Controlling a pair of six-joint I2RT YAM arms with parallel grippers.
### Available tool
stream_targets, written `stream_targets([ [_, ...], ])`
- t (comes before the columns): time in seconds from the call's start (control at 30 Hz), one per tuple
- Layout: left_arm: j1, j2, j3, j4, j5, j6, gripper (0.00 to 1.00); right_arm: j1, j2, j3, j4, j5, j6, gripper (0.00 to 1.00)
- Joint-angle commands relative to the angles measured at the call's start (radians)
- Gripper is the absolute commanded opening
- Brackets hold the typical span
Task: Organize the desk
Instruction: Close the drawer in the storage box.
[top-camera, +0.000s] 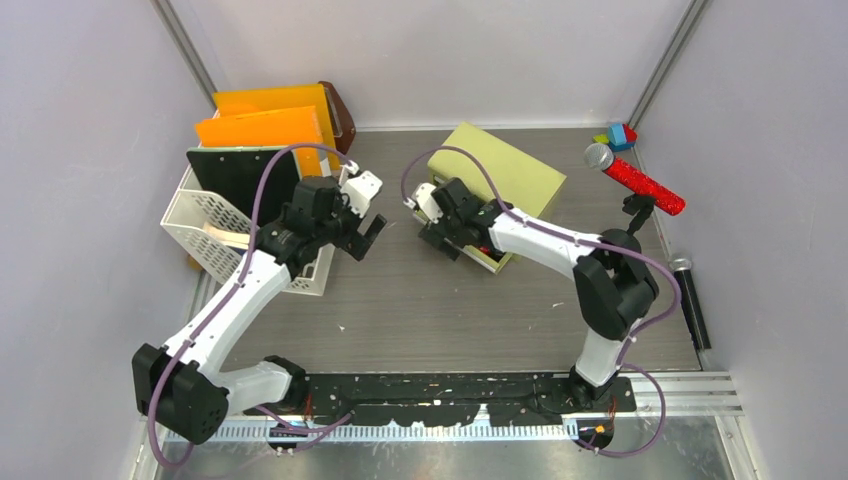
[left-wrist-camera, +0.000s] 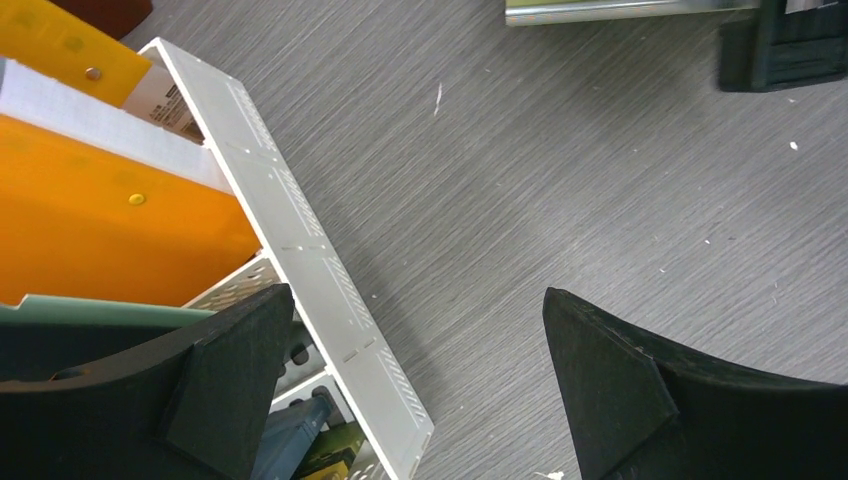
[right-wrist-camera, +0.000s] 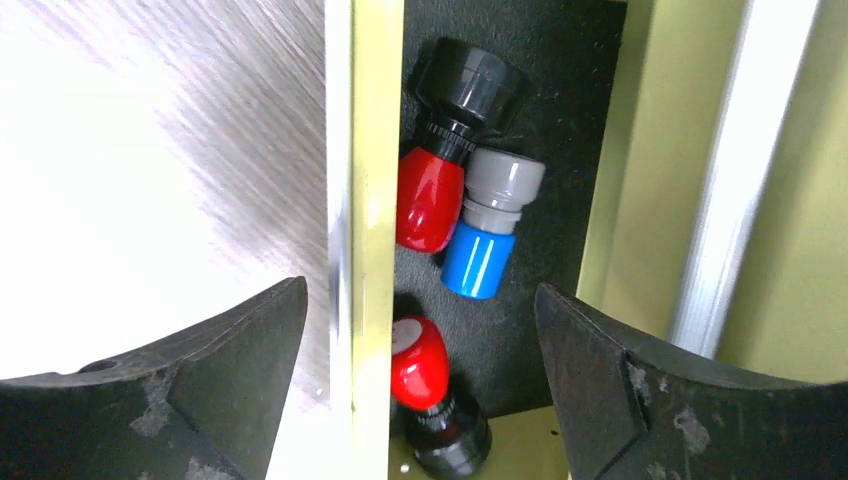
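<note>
The desk (top-camera: 450, 310) is a dark grey-brown wood-grain top. My left gripper (top-camera: 362, 238) hovers open and empty over it, beside a white file rack (top-camera: 215, 235). In the left wrist view the gripper (left-wrist-camera: 420, 400) straddles the rack's rim (left-wrist-camera: 310, 270) and bare desk (left-wrist-camera: 560, 180). My right gripper (top-camera: 452, 238) is over the open drawer (top-camera: 495, 258) of a yellow-green cabinet (top-camera: 510, 170). In the right wrist view the gripper (right-wrist-camera: 420, 390) is open, straddling the drawer's front wall (right-wrist-camera: 375, 200). Inside lie a red stamp (right-wrist-camera: 428, 195), a blue stamp (right-wrist-camera: 480, 258) and another red stamp (right-wrist-camera: 418, 362).
Orange folders (top-camera: 265, 125) and a black folder (top-camera: 240, 170) stand in the rack. A red glitter microphone (top-camera: 640, 180) leans at the right wall, with a black microphone (top-camera: 692, 300) nearer and coloured blocks (top-camera: 620, 135) in the far right corner. A black perforated rail (top-camera: 450, 390) runs along the near edge.
</note>
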Motion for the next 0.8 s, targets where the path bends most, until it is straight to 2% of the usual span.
stream_targets([
  [0.0, 0.029, -0.035, 0.016, 0.046, -0.03, -0.039, 1.0, 0.006, -0.146, 0.056, -0.039, -0.116, 0.047, 0.9],
  [0.1, 0.042, -0.039, 0.018, 0.053, -0.036, -0.054, 1.0, 0.006, -0.189, 0.034, -0.042, -0.18, 0.045, 0.9],
  [0.4, 0.08, -0.063, 0.009, 0.083, -0.091, -0.099, 1.0, 0.009, -0.267, -0.027, -0.134, -0.562, -0.025, 0.83],
  [0.6, 0.092, -0.067, 0.008, 0.083, -0.088, -0.105, 1.0, 0.023, -0.2, -0.039, -0.2, -0.646, -0.063, 0.8],
  [0.77, 0.094, -0.063, 0.004, 0.079, -0.086, -0.101, 1.0, 0.04, -0.116, -0.041, -0.192, -0.613, -0.066, 0.79],
])
